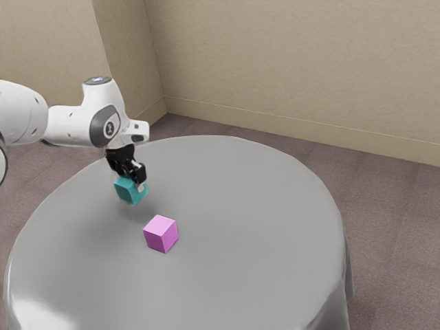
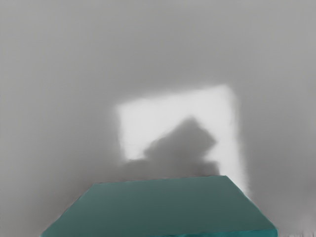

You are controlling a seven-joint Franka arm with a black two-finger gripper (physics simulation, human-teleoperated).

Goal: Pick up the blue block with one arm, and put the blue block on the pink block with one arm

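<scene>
Blue block (image 1: pixel 130 192), teal in this light, hangs clear of the round grey table (image 1: pixel 275 206) in the exterior view. It is pinched from opposite sides between the two black fingers of the gripper (image 1: pixel 132 181). The pink block (image 1: pixel 160 232) sits on the tabletop near it, lower and toward the exterior view's right, the two apart. The cube looks rigid, flat-faced and probably light. A hold across two parallel faces near its middle, as here, seems safest, since smooth sides may slip or twist if taken by a corner. It appears slightly tilted in the grip. A round cap (image 1: pixel 108 128) on the white arm bears a small mark too fine to read, and neither block shows a label. In the wrist view, the blue block (image 2: pixel 163 207) lies just under the hand, its plain face without writing, above the bare table (image 2: pixel 69 74), where a bright patch holds a dark shadow (image 2: pixel 180 145).
</scene>
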